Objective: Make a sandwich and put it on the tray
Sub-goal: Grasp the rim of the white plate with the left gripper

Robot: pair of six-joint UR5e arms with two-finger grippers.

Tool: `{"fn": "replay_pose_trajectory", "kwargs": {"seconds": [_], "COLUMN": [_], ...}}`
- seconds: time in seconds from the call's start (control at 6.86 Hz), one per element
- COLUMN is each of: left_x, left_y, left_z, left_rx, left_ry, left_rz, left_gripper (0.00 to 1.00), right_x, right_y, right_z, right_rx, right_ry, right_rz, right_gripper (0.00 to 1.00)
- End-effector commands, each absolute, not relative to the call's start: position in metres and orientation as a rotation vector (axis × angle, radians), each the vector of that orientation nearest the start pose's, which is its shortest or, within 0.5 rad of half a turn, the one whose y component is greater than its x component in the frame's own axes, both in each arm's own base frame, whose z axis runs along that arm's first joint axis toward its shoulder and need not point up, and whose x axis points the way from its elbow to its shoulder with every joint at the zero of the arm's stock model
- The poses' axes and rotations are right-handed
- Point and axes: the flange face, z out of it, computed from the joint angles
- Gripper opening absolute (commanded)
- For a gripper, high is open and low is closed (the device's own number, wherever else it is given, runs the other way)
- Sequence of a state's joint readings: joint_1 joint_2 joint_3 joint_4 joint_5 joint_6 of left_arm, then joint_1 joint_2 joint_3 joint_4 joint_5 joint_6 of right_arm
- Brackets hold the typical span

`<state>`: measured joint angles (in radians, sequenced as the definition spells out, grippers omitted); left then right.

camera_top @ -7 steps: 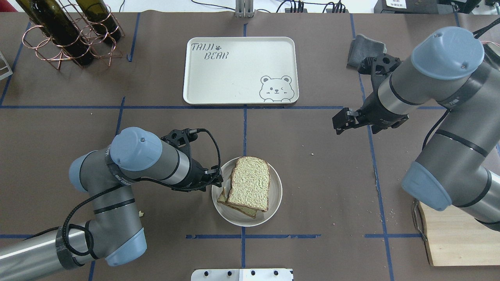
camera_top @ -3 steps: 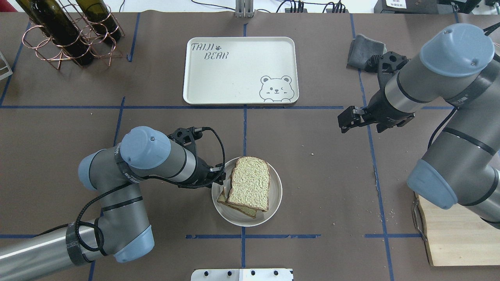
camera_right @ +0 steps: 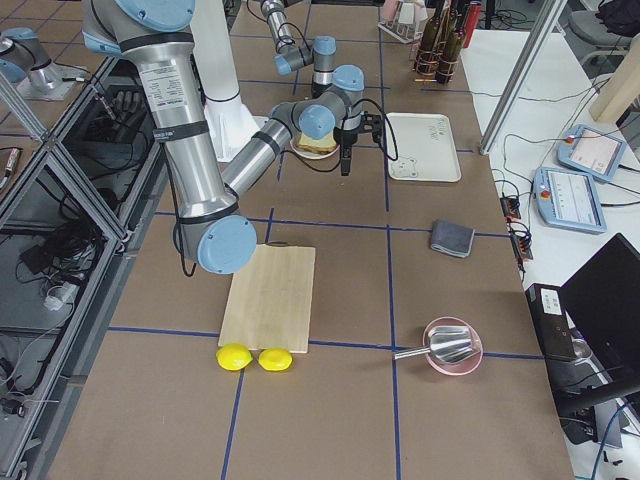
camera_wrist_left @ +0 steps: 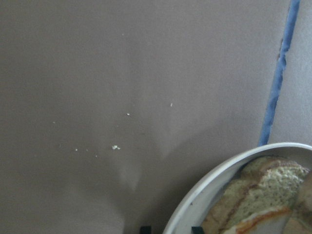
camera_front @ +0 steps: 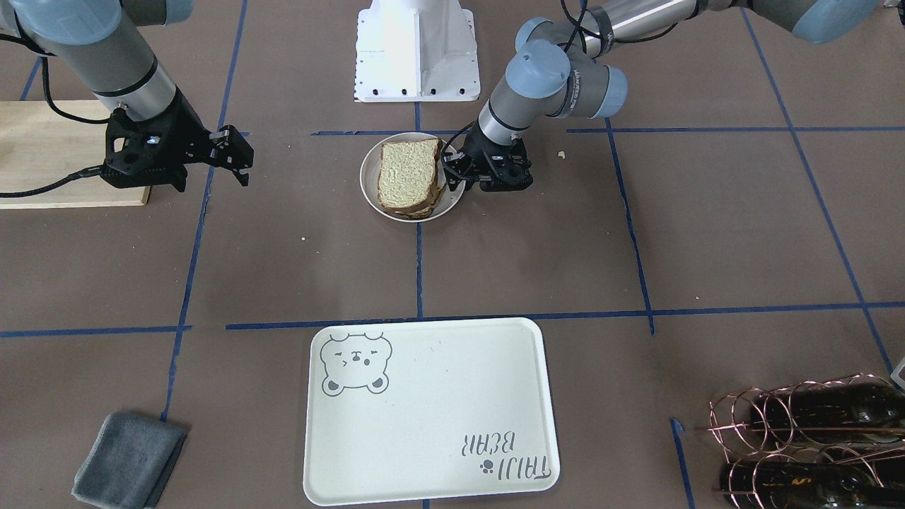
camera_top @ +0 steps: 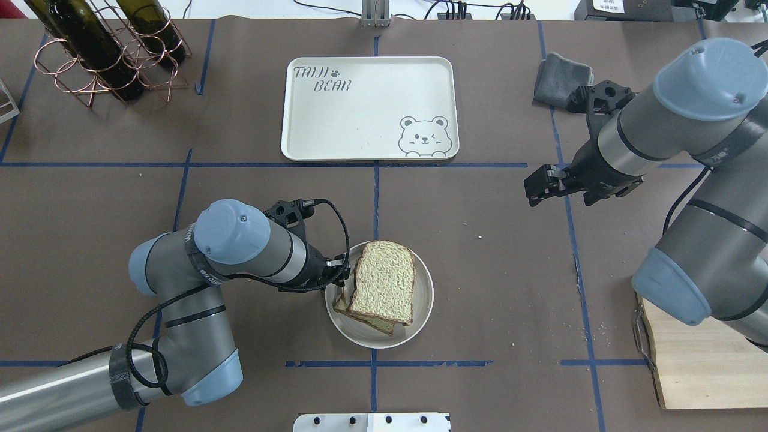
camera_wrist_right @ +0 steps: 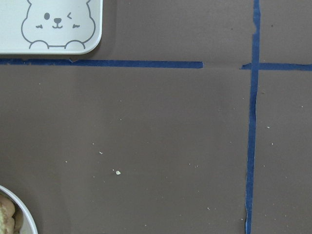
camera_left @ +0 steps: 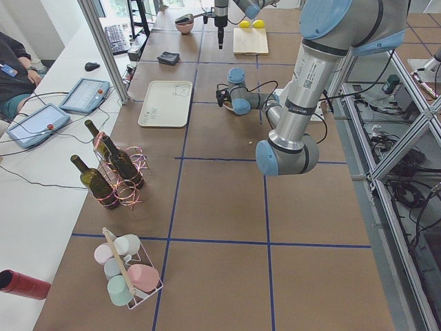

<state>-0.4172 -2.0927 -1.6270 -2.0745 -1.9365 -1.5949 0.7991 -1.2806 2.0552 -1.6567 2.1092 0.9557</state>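
The sandwich point(camera_top: 384, 288), two brown-crusted speckled bread slices, lies on a small round whitish plate point(camera_top: 423, 300) in the near middle of the table; the egg is hidden between the slices. My left gripper point(camera_top: 340, 273) is low at the plate's left rim. In the left wrist view its fingertips point(camera_wrist_left: 143, 228) stand open astride the rim point(camera_wrist_left: 219, 180). My right gripper point(camera_top: 538, 186) hangs open and empty above the table, far right of the plate. The cream tray point(camera_top: 360, 120) with the bear drawing lies bare beyond the plate.
A copper rack with wine bottles point(camera_top: 108, 48) stands at the far left. A folded grey cloth point(camera_top: 558, 78) lies far right. A wooden cutting board point(camera_top: 702, 360) lies at the near right, with two lemons point(camera_right: 255, 358) and a pink bowl point(camera_right: 455, 348) past it.
My left arm has lowered its gripper a little at the plate's left rim. My right arm has hardly moved. The plate and sandwich have not moved.
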Motion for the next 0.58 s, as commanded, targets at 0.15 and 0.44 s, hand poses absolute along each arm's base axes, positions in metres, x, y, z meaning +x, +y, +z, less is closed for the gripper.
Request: {"fn": "replay_pose_trajectory", "kwargs": {"seconds": [0.15,0.44], "left_x": [0.572,0.557], "left_y": [-0.358,-0.356], "left_z": [0.268,0.250], "left_rx": [-0.108,-0.101], "left_ry": [1.119,1.167], "left_rz": [-0.197,-0.188], "left_gripper": [0.00,0.00], "right_x": [-0.308,-0.282], "right_y": [-0.441,-0.442], "right_z": [0.297,0.313], "right_rx": [0.049,0.077], "right_ry": [-0.847,-0.826], "right_rz": [-0.006,-0.030], "right_gripper": [1.00,1.00]}}
